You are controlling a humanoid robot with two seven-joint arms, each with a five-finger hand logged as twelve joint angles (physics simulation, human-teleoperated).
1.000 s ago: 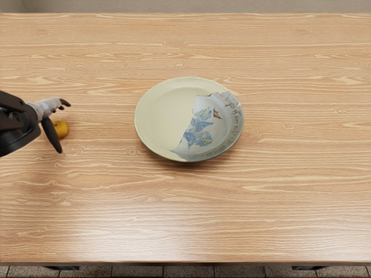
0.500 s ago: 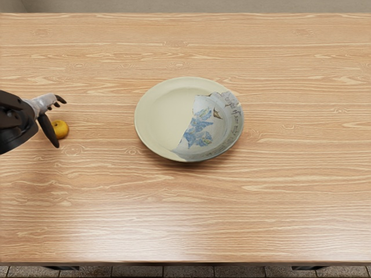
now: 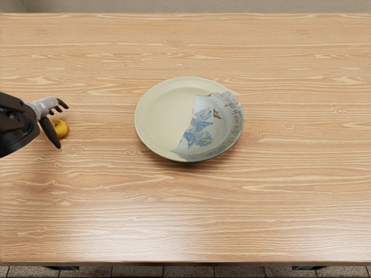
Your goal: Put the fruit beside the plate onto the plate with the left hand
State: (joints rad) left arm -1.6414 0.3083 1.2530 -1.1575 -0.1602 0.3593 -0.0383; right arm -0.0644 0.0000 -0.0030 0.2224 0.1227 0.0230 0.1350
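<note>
A small yellow-orange fruit (image 3: 60,128) lies on the wooden table (image 3: 185,202) at the far left, well left of the plate. The plate (image 3: 168,107) is pale cream with a blue-and-white patterned patch on its right half, and sits at the table's middle. My left hand (image 3: 52,119) comes in from the left edge, fingers spread open, hovering just left of and over the fruit; the dark thumb hangs in front of the fruit and covers its left side. Nothing is in its grasp. The right arm is out of view.
Only the plate and the fruit lie on the table. Its front edge runs along the bottom of the picture, with a tiled floor below it.
The left hand drew back a little to the left, then edged right again toward the fruit. Fruit and plate have not moved.
</note>
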